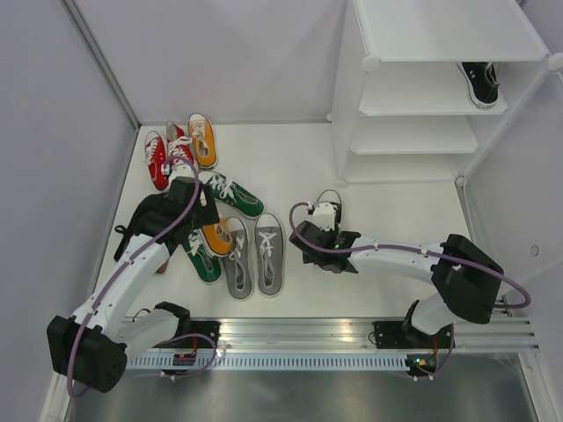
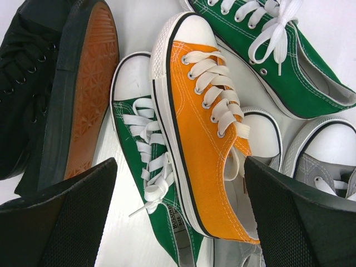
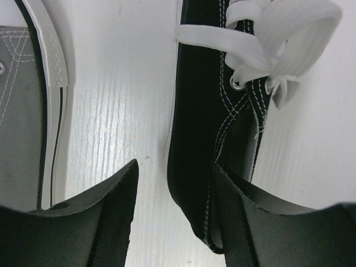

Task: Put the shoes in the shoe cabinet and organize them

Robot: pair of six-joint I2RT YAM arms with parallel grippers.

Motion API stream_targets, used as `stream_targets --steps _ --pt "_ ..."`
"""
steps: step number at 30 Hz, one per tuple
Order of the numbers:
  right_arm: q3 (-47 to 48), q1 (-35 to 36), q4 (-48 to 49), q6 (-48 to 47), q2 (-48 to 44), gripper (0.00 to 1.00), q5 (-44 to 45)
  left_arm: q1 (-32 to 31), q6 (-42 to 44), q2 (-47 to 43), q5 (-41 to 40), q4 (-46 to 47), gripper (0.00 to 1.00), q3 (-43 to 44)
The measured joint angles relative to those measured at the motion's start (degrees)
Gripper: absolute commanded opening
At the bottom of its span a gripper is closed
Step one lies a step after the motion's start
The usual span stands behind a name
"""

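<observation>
Straddling the orange shoe (image 2: 200, 128), the left gripper (image 2: 179, 167) gapes wide; the green shoe (image 2: 139, 150) has an illegible insole print (image 2: 175, 225). The right gripper (image 3: 175, 167) has parted fingers (image 3: 100, 222) flanking the black shoe (image 3: 194, 111) at its side wall.

- Orange canvas low-top sneaker (image 2: 206, 144): white laces and toe cap, with a black stripe along the white sole.
- Green canvas sneakers (image 2: 139, 161): white laces, white toe caps.
- Black canvas sneaker on its side (image 2: 33, 83): rust-brown sole with a diamond tread pattern.
- Grey canvas sneakers (image 1: 268, 259): white laces.
- Red canvas sneakers (image 1: 157, 163): white laces.
- Tall plastic shoe cabinet (image 1: 422, 92): white.
</observation>
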Motion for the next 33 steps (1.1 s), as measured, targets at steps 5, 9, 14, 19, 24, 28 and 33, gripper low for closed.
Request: stream_targets --steps 5,9,14,19,24,28,33 --pt "0.00 -0.15 2.80 -0.55 3.13 0.57 -0.42 0.00 0.28 0.02 -0.20 0.02 0.97 0.00" --pt "0.00 -0.44 5.27 -1.92 4.87 0.46 -1.36 0.00 0.42 0.00 -0.39 0.02 0.97 -0.02" --pt "0.02 -0.94 4.87 -4.59 5.25 0.06 -1.18 0.00 0.63 0.00 -0.50 0.02 0.97 -0.22" --pt "0.24 -0.94 2.40 -6.08 3.58 0.01 -2.73 0.00 0.66 0.00 -0.55 0.00 0.97 -0.28" --pt "0.33 -1.64 -6.19 -12.35 -6.49 0.01 -7.61 0.00 0.70 0.00 -0.57 0.02 0.97 -0.28" --pt "3.28 -5.79 -14.12 -18.93 -17.27 0.01 -9.77 0.00 0.72 -0.02 -0.76 0.02 0.97 -0.28" --pt "13.42 -13.68 -23.21 -28.20 -26.29 0.01 -12.31 0.00 0.81 -0.22 -1.62 0.07 0.97 -0.63"
